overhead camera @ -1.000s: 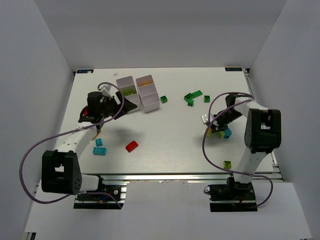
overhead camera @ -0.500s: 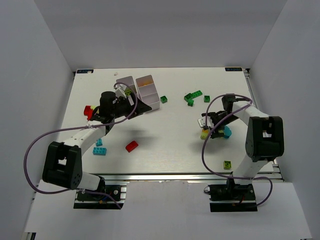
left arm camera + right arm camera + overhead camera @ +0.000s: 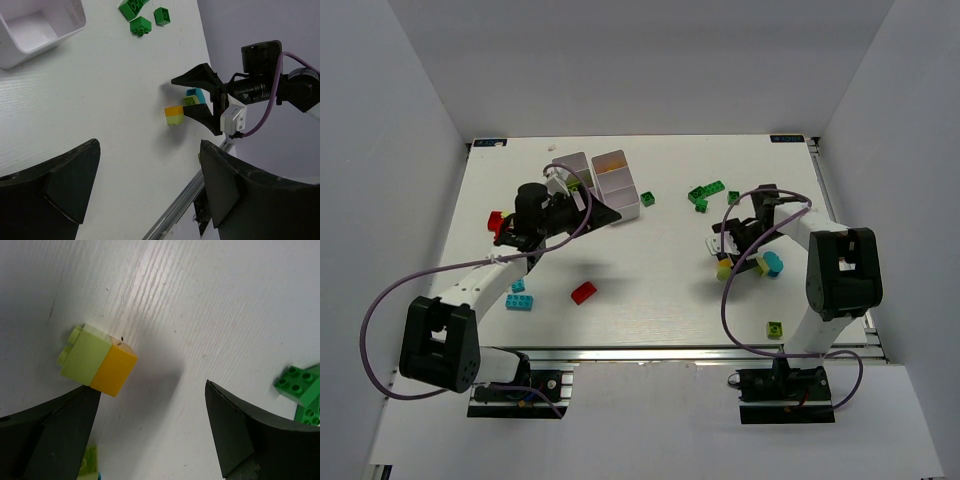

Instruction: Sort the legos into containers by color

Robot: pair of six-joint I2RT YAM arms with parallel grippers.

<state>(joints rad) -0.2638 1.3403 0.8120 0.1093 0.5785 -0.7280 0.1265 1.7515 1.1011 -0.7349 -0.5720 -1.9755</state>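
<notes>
The white tray [image 3: 30,27] runs off the left wrist view's top edge.

Orange-lime brick [image 3: 174,115] lies on worktop [image 3: 100,100] by the lower jaw of right gripper [image 3: 179,95], jaws apart. Cyan brick [image 3: 196,93] just behind. Green bricks [image 3: 141,25], tray [image 3: 45,30] corner beyond.

No text, brand, number or sign can be read in any of the views. Two small dark strips are seen at the far corners of the table [image 3: 650,300], one on the left [image 3: 490,143] and one on the right [image 3: 786,137]. Both are too small for anything on them to be made out.
</notes>
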